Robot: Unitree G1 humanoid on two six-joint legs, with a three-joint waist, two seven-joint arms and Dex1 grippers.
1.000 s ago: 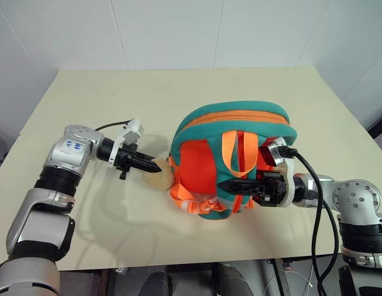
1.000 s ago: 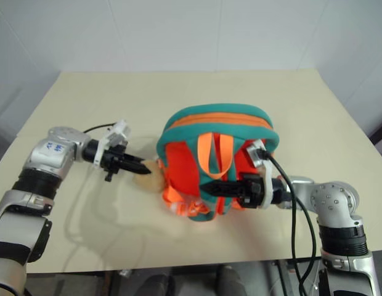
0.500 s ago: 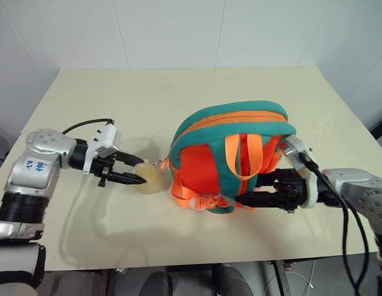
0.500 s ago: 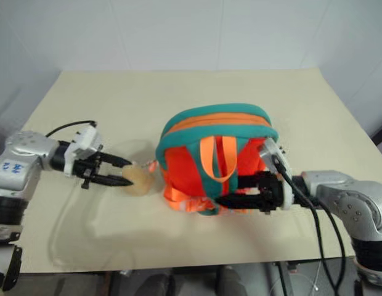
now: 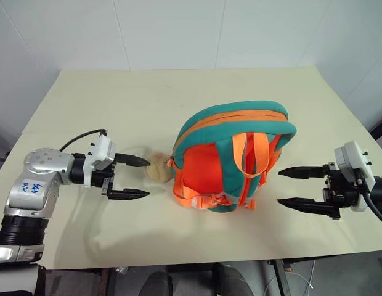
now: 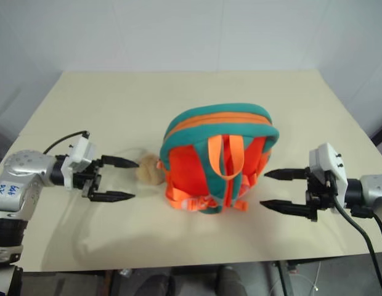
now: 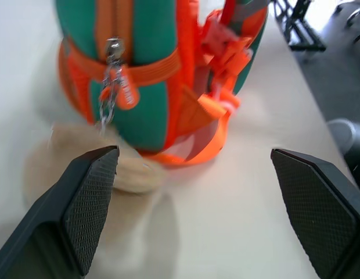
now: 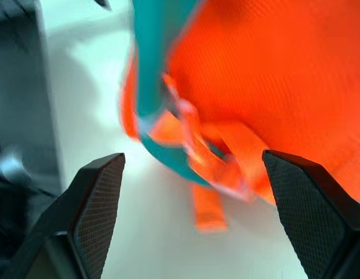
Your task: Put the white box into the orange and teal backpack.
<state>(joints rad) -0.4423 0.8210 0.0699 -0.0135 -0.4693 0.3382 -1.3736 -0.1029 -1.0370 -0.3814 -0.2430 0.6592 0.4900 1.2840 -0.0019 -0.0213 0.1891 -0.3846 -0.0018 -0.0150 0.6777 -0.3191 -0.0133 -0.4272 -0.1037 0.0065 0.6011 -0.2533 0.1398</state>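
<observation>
We see one orange and teal backpack (image 5: 231,157) standing mid-counter (image 5: 178,92), one plush bear (image 5: 158,167) at its left, between two end effectors, left (image 5: 133,177) and right (image 5: 292,187), both spread apart, empty.

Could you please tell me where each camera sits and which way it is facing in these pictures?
Left and right eye views: on the head, looking forward and down at the backpack on the table; left gripper and right gripper open at either side.
Left wrist view: along its fingers at the backpack and plush toy.
Right wrist view: along its fingers at the backpack.
All share the backpack.
</observation>
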